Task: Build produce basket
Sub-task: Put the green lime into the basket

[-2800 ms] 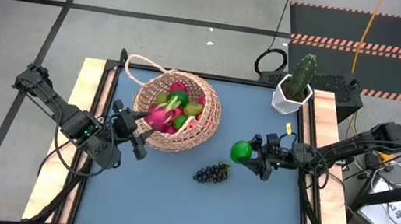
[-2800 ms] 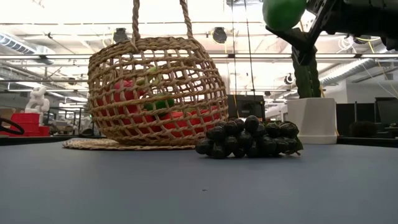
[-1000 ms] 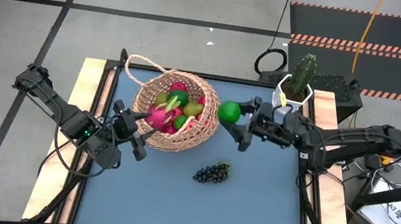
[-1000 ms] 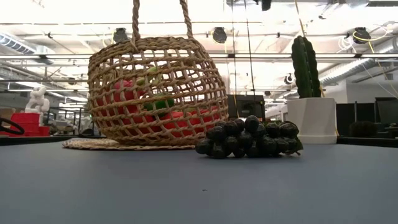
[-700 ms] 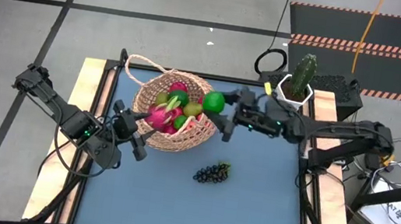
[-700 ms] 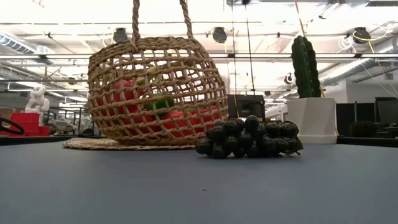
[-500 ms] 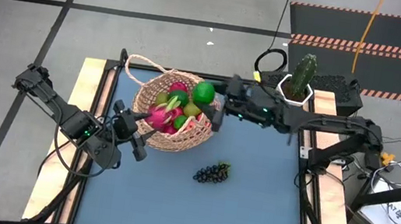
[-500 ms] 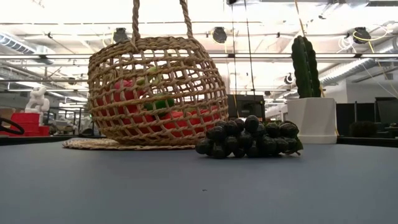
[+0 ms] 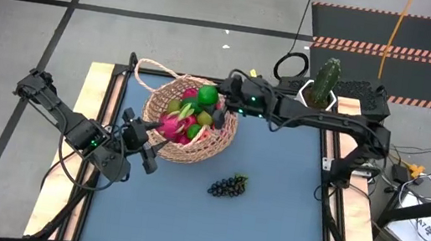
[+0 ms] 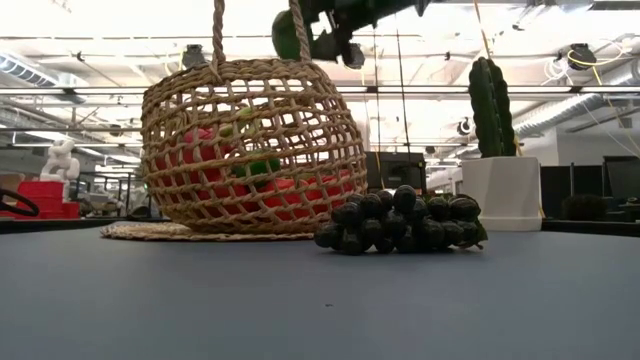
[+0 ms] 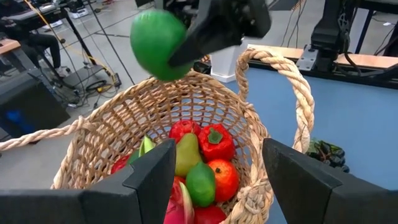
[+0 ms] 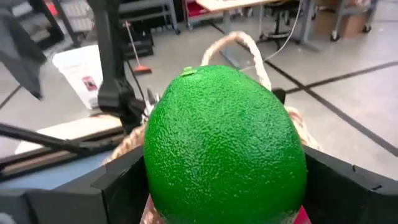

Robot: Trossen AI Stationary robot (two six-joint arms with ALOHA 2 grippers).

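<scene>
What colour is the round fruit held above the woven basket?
Bright green: the round pebbled lime in the right end effector. It shows best in the right wrist view.

- In the right wrist view, we see the green lime fill the middle of the picture and hide nearly all of the wicker basket behind it.
- In the low view, we lose the basket's handle past the top edge, and the right arm above the basket is cut off there too.
- Through the basket's weave, we cannot tell the fruits apart.
- In the left wrist view, we see the lime blurred above the basket.
</scene>
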